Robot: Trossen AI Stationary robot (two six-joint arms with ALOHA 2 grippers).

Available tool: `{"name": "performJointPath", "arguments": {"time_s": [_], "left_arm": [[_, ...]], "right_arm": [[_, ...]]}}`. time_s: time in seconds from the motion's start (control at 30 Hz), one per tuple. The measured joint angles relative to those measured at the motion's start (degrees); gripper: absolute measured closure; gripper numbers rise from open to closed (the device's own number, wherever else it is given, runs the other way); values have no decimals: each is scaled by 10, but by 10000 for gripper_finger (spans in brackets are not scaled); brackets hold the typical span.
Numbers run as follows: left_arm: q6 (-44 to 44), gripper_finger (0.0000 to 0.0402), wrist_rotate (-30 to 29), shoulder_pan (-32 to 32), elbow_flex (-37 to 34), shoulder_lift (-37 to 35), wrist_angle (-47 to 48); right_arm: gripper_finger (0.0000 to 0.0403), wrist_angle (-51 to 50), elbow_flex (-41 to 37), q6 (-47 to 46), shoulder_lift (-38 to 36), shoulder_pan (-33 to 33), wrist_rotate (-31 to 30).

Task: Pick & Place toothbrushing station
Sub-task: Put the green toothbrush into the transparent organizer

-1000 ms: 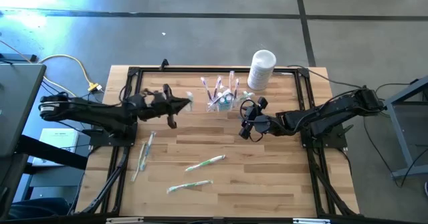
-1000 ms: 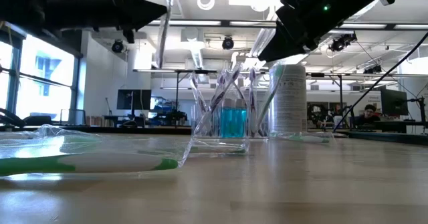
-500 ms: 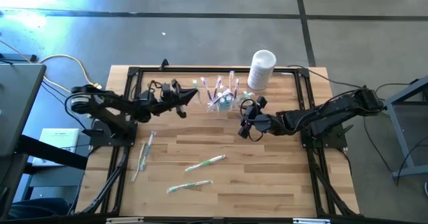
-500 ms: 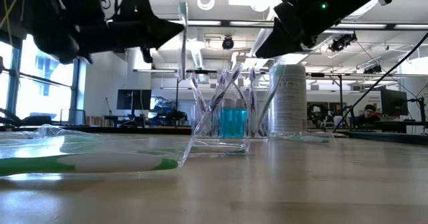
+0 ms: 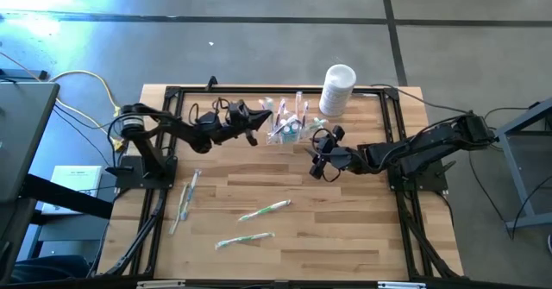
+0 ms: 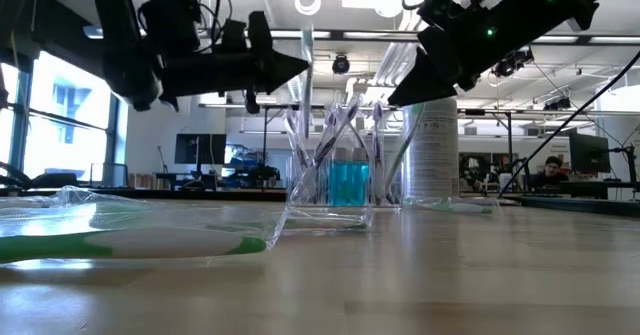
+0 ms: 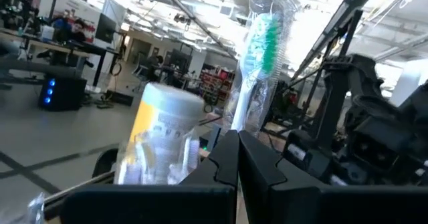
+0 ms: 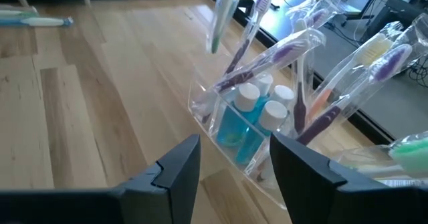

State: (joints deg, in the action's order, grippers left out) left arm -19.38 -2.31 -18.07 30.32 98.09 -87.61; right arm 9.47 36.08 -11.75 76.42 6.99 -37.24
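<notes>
The toothbrushing station (image 5: 286,127), a clear holder with purple toothbrushes and blue bottles, stands on its base at the table's far middle (image 6: 335,190) (image 8: 254,114). My left gripper (image 5: 256,119) (image 6: 303,68) hovers just left of it, shut on a wrapped toothbrush (image 7: 257,57) with green bristles. The brush stands upright, and its lower end (image 8: 219,23) hangs above the station's left side. My right gripper (image 5: 313,155) (image 8: 231,167) is open just right of and nearer than the station, pointing at it and touching nothing. My left gripper pinches the wrapped toothbrush's handle (image 7: 235,120) between its two fingers, below the bristle head. The fingers come nearly level from the table's left and lie across the handle. The brush is lifted clear and upright, bristles up, its lower end hanging below the fingers.
A white cylindrical container (image 5: 338,88) (image 6: 430,145) stands behind and right of the station. Four wrapped toothbrushes lie on the near half of the table (image 5: 266,209) (image 5: 244,239) (image 5: 185,199). A black frame rail (image 5: 172,91) runs round the table.
My left gripper has carried the toothbrush toward the table's right edge, up to the station, sinking a little and rolling slightly. The brush has stayed upright and clear of the table.
</notes>
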Motion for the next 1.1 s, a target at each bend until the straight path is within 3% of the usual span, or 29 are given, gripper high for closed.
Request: {"name": "performJointPath", "arguments": {"time_s": [0.3, 0.5, 0.9, 1.1], "left_arm": [[-60, 402, -2, -29, 0, 78, -4], [-83, 402, 39, -27, 0, 122, -18], [-53, 402, 65, -18, -24, 127, -13], [-15, 402, 105, -18, -28, 127, -14]], "right_arm": [[230, 4, -3, 4, 0, 0, 0], [230, 4, -3, 4, 0, 0, 2], [230, 3, -3, 4, 0, 0, 21], [230, 2, -3, 4, 0, 0, 30]]}}
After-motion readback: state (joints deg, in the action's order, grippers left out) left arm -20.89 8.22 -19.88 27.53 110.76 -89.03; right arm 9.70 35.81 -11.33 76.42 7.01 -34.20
